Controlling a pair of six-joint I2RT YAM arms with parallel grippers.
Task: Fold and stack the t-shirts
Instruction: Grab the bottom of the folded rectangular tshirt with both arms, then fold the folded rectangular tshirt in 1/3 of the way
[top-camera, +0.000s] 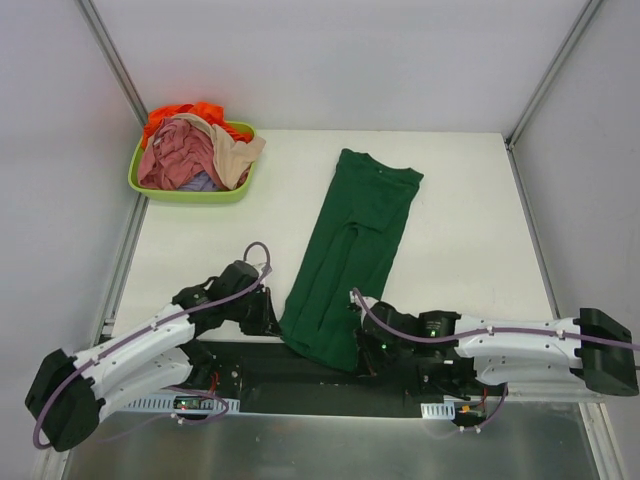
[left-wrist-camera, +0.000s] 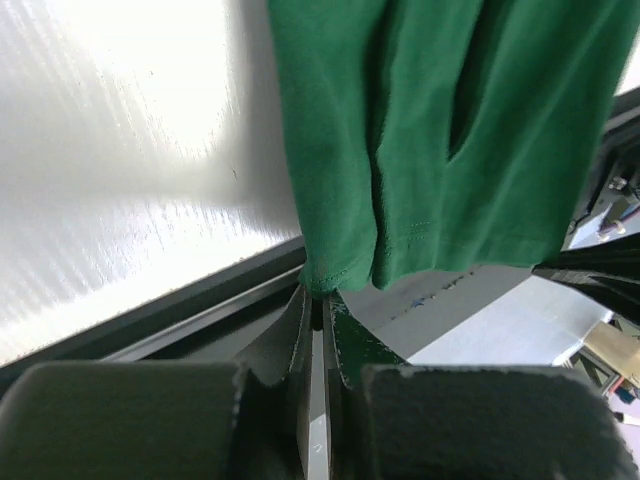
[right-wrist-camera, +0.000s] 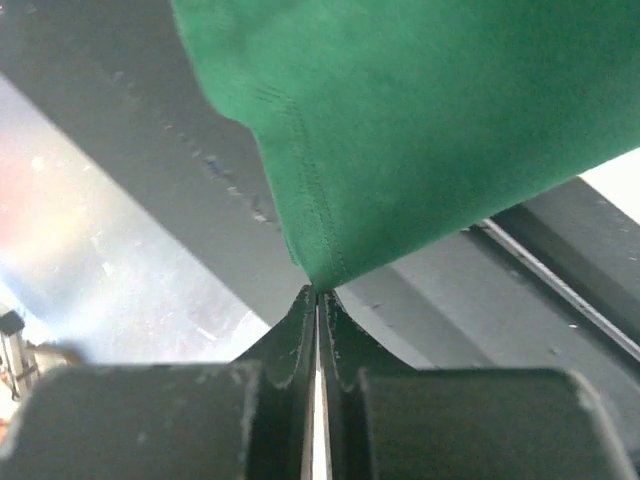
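Note:
The dark green t-shirt (top-camera: 350, 250) lies folded lengthwise into a long strip on the white table, its collar end at the far side and its hem hanging over the near edge. My left gripper (top-camera: 277, 322) is shut on the hem's left corner (left-wrist-camera: 325, 272). My right gripper (top-camera: 362, 352) is shut on the hem's right corner (right-wrist-camera: 318, 270). The other t-shirts, pink (top-camera: 175, 155), orange (top-camera: 180, 112) and beige (top-camera: 238, 150), are heaped in the lime-green tub (top-camera: 190, 190) at the far left.
A dark rail (top-camera: 300, 375) runs along the table's near edge between the arm bases. Grey walls and metal frame posts (top-camera: 110, 55) close in the table at the back and sides.

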